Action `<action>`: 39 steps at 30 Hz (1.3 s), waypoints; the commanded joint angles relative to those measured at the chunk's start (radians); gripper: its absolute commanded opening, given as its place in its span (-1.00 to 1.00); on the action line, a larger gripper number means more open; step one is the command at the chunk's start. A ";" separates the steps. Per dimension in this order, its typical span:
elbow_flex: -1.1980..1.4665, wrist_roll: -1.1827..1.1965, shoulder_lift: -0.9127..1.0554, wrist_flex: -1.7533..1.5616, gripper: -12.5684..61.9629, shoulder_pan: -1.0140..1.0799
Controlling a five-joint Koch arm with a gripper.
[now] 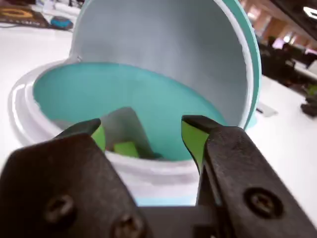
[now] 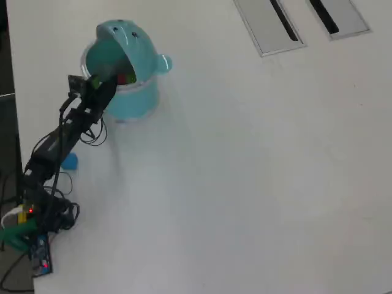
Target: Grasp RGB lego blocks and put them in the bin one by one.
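Note:
The teal bin (image 1: 148, 94) fills the wrist view, its lid (image 1: 163, 44) swung up behind the opening. A yellowish-green block (image 1: 126, 148) lies inside near the front rim. My gripper (image 1: 143, 126) hangs over that rim, open, with nothing between its green pads (image 1: 194, 140). In the overhead view the gripper (image 2: 109, 79) reaches over the bin (image 2: 131, 101) from the lower left. A red block (image 2: 130, 78) shows inside the bin. On the table beside the arm lies a blue block (image 2: 70, 162).
Two grey recessed slots (image 2: 269, 24) (image 2: 338, 15) sit at the table's top right. The arm's base, a circuit board and cables (image 2: 37, 242) crowd the lower left edge. White table (image 2: 245, 171) stretches to the right of the bin.

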 commanded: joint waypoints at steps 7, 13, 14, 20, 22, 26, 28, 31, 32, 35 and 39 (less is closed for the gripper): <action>0.202 -0.011 0.344 -0.086 0.10 0.002; 0.431 -0.011 0.528 -0.092 0.10 -0.006; 0.462 -0.011 0.549 -0.092 0.10 -0.008; 0.577 -0.011 0.653 -0.078 0.10 -0.026; 0.620 -0.009 0.676 -0.075 0.10 -0.044; 0.669 -0.006 0.703 -0.031 0.10 -0.057; 0.676 0.008 0.703 -0.009 0.10 -0.077; 0.678 0.031 0.703 0.058 0.10 -0.127; 0.678 0.035 0.703 0.083 0.10 -0.140; 0.687 0.040 0.703 0.161 0.10 -0.187; 0.721 0.066 0.704 0.230 0.10 -0.235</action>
